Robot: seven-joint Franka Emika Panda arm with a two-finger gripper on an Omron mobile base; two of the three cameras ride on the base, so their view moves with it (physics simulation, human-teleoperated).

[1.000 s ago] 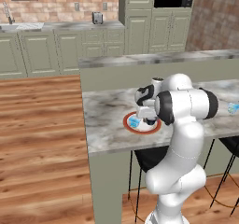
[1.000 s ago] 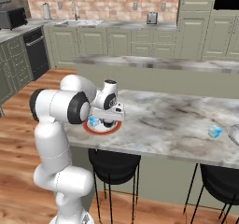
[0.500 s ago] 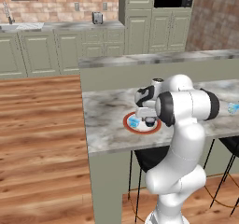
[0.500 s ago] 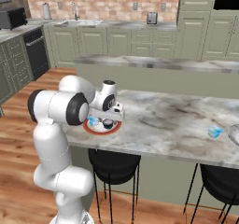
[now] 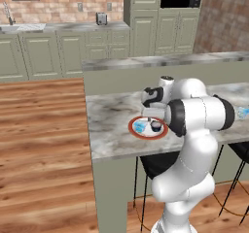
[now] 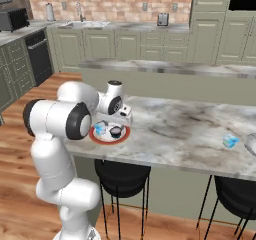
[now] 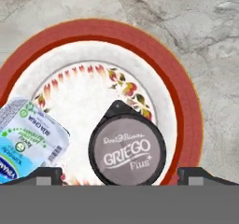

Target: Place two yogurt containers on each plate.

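Grey-lidded yogurt cup [image 7: 127, 146] sits on the red-rimmed plate [image 7: 186, 106] between the spread-apart jaws, untouched.

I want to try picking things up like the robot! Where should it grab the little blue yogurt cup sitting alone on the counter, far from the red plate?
Probably from straight above, jaws closing on two opposite sides of the blue yogurt cup. It sits apart on the marble counter, so the space around it looks free. It is too small here to tell which sides are flattest. The gripper is open over the red-rimmed plate.
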